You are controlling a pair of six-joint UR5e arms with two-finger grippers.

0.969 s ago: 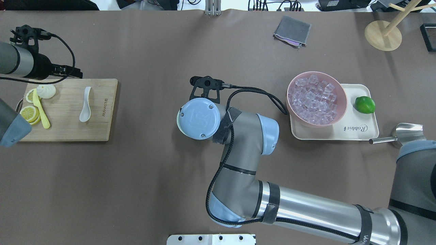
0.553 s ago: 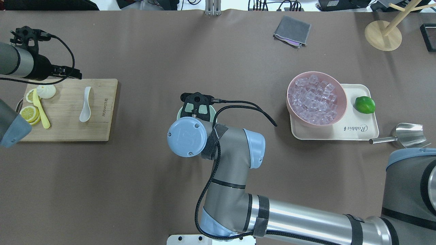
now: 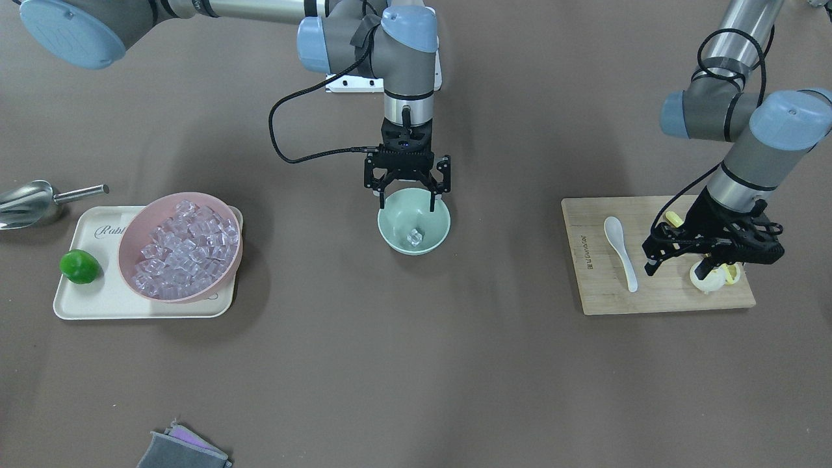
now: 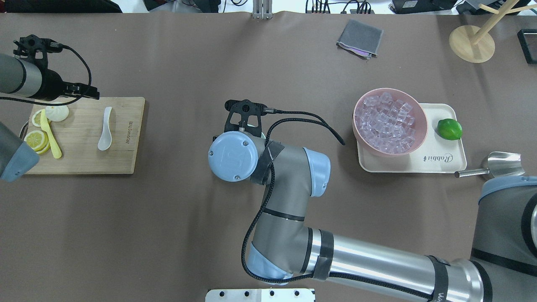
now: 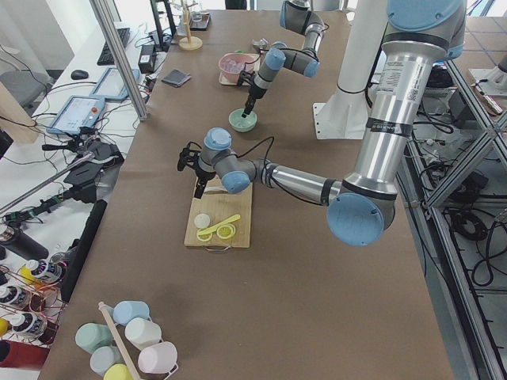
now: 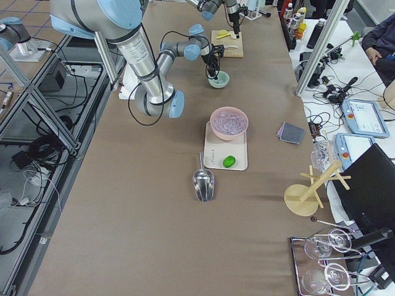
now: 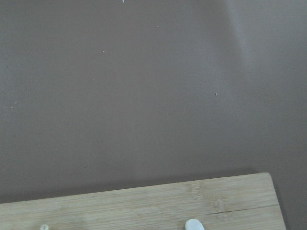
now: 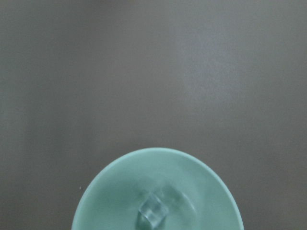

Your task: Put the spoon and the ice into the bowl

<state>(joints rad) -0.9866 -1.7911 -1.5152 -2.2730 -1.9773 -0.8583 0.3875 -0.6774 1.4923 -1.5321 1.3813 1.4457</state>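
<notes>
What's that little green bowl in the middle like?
The bowl is small, round and mint green, with smooth, plain sides. It stands upright on the brown table, near the middle. One clear ice cube lies on its bottom; nothing else is inside. The right gripper hangs open just above it; I cannot tell whether it touches.

The table carries two bowls: one mint-green bowl (image 3: 390, 231) and one pink bowl (image 3: 128, 244). A single ice cube (image 3: 415, 238) lies in the green one, while the pink one holds too many to count. There is one white spoon (image 3: 621, 250), one steel scoop (image 3: 26, 203), one lime (image 3: 80, 266) and one tray (image 3: 97, 303).
</notes>
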